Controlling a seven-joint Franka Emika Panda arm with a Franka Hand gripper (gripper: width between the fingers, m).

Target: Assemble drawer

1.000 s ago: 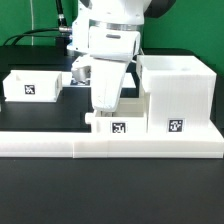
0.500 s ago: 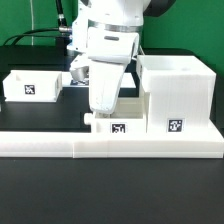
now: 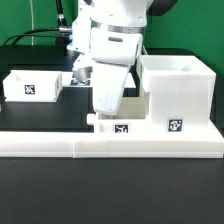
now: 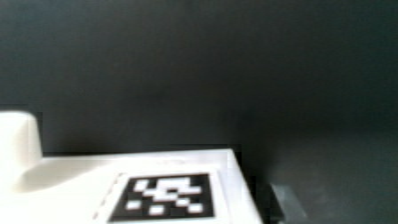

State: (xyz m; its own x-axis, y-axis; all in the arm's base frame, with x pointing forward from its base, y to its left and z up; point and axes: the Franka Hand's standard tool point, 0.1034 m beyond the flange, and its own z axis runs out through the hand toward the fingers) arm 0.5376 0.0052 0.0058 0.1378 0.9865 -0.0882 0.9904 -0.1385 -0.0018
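The end effector [image 3: 106,106] hangs low over the middle tray [image 3: 122,122], which lies along the wall [image 3: 60,145] with its knob [image 3: 93,118] toward 9 o'clock and its other end at the housing [image 3: 178,88], likely lined up for sliding in. I cannot tell how far the gripper is open, nor whether it grips anything. A second tray [image 3: 30,85] sits at 9 o'clock. The counter [image 3: 110,195] is matt black, and the backdrop behind is green.

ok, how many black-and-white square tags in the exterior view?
4 tags. One on the shallow white plastic tray at the exterior view's left, one on the second tray by the gripper, one on the tall white boxy housing, one on the table behind, partly hidden by the gripper. The arm may hide more.
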